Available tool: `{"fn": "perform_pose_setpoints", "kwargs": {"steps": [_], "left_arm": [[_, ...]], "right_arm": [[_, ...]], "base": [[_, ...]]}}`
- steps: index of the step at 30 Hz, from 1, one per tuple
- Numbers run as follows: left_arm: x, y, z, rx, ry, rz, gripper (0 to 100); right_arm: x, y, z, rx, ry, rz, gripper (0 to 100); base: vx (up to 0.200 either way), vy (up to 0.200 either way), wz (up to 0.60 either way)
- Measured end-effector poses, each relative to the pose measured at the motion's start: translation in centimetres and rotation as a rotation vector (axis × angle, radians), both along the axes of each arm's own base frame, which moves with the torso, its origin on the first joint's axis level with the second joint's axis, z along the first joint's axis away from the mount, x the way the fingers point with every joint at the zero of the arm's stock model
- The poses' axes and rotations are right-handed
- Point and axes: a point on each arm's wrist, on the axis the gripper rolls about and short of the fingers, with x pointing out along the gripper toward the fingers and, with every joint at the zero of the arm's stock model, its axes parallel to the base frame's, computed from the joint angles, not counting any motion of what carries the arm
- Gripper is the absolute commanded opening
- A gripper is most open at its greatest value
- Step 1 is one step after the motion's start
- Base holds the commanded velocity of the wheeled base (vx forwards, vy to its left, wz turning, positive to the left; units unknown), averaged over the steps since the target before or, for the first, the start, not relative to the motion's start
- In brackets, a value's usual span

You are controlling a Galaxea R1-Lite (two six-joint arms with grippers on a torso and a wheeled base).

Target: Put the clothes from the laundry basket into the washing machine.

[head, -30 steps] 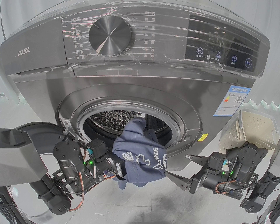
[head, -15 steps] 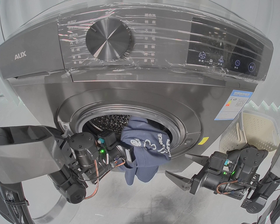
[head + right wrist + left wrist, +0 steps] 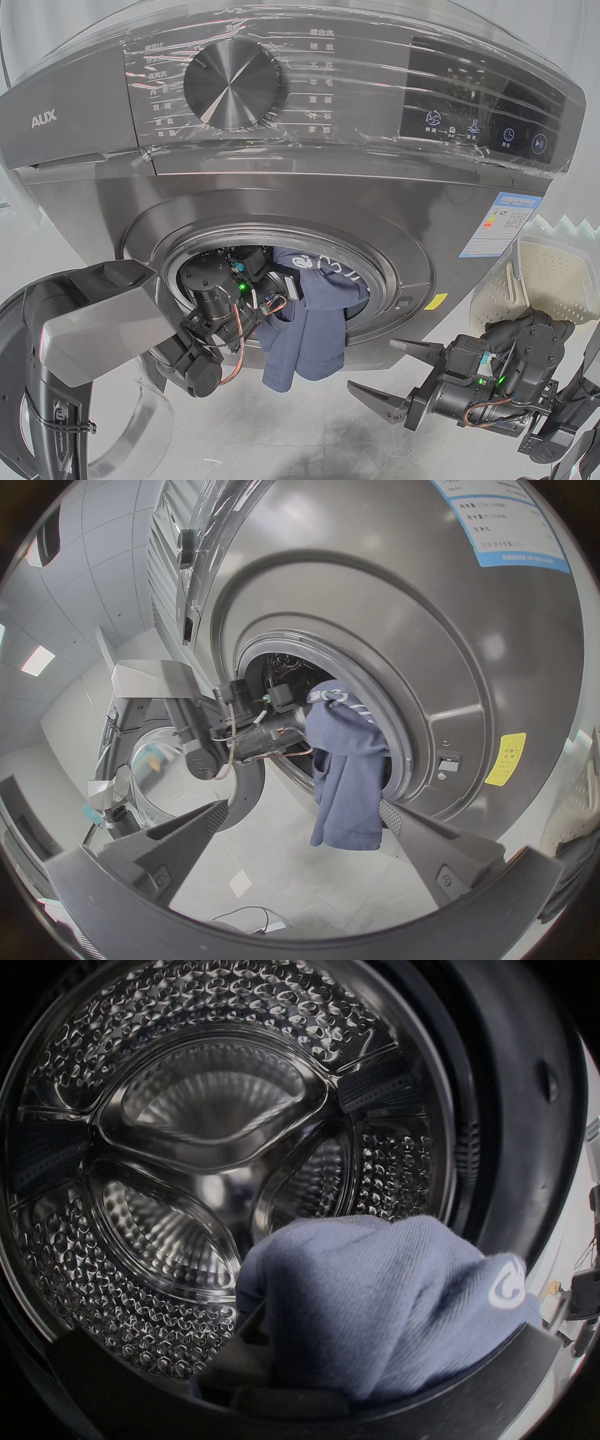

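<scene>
**Navy sweatshirt [image 3: 312,325] at the drum mouth, held by left gripper [image 3: 292,287]**

Sweatshirt: white print. Its upper part is inside the opening of the washing machine [image 3: 375,206], and the rest hangs out over the door seal, clear of the floor.
Left gripper — at the drum [image 3: 206,1104] opening, clamped on the sweatshirt's top.
Right gripper [image 3: 370,364] — low in front of the machine, fingers spread wide, holding nothing.
Laundry basket [image 3: 550,275]: cream, perforated, beside the machine's right side.
</scene>
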Motion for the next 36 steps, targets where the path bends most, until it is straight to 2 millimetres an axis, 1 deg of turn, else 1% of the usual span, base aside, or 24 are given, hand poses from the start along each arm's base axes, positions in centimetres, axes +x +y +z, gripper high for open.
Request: {"fn": "perform_pose_setpoints", "kwargs": {"steps": [5,10,23,27,31,32,36], "left_arm": [[2.1,-0.2,-0.2,-0.016,-0.017,0.038,0],[4.0,0.0,-0.1,-0.026,-0.027,0.081,0],[7.5,-1.2,0.1,-0.057,-0.057,0.136,0],[8.8,-0.9,0.4,-0.064,-0.063,0.164,0],[10.1,-0.1,0.4,-0.058,-0.051,0.194,0],[10.3,0.1,0.5,-0.061,-0.054,0.200,100],[10.2,0.3,-0.2,-0.074,-0.012,0.205,100]], "right_arm": [[-0.5,0.2,-0.1,-0.004,0.008,0.020,100],[-0.7,0.3,-0.2,-0.007,0.011,0.030,100],[-0.7,0.4,-0.5,-0.017,0.021,0.035,100],[-0.7,0.5,-0.6,-0.018,0.023,0.036,100],[-0.7,0.5,-0.6,-0.021,0.024,0.036,100],[-0.7,0.5,-0.6,-0.020,0.025,0.036,100],[-0.7,0.5,-0.7,-0.021,0.025,0.036,100]], "base": [[0.000,0.000,0.00],[0.000,0.000,0.00],[0.000,0.000,0.00],[0.000,0.000,0.00],[0.000,0.000,0.00],[0.000,0.000,0.00],[0.000,0.000,0.00]]}}
